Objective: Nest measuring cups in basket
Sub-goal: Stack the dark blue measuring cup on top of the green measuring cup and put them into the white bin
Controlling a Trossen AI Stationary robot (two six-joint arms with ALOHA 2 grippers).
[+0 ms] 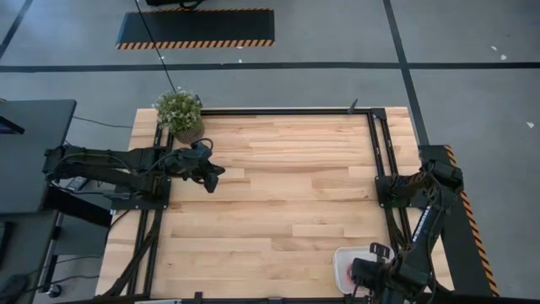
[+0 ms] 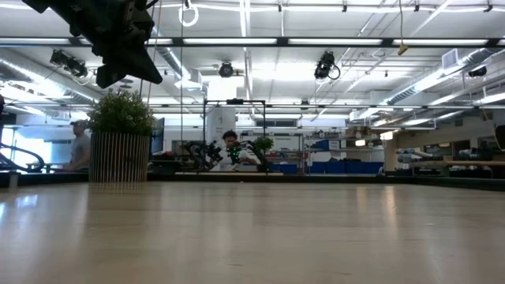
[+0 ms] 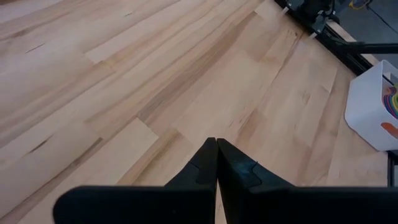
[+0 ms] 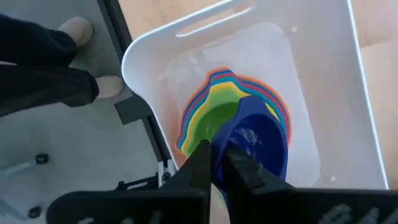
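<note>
The white basket (image 4: 261, 37) sits at the table's near right corner (image 1: 342, 257) and also shows in the left wrist view (image 3: 367, 102). Inside it the measuring cups (image 4: 214, 102) lie nested: orange, red, light blue, yellow and green rims ring one another. The dark blue cup (image 4: 261, 140) sits tilted on top of the green one. My right gripper (image 4: 217, 158) is above the basket, shut on the dark blue cup. My left gripper (image 3: 216, 149) is shut on nothing and hovers over the table's far left part (image 1: 211, 177). My right gripper pinches the dark blue cup between its two fingers at the cup's edge (image 4: 219, 144) on the side nearest the wrist; whether that is rim or handle is hidden by the fingers (image 4: 239, 165). They come from above, pointing down. The cup is tilted, its bowl over the green cup.
A potted green plant (image 1: 179, 112) stands at the table's far left corner, close to the left arm. A black metal frame (image 1: 375, 143) runs along the table's edges. A person's legs and shoes (image 4: 74, 31) stand on the floor beside the basket's corner. Bare wood (image 1: 287, 203) fills the middle.
</note>
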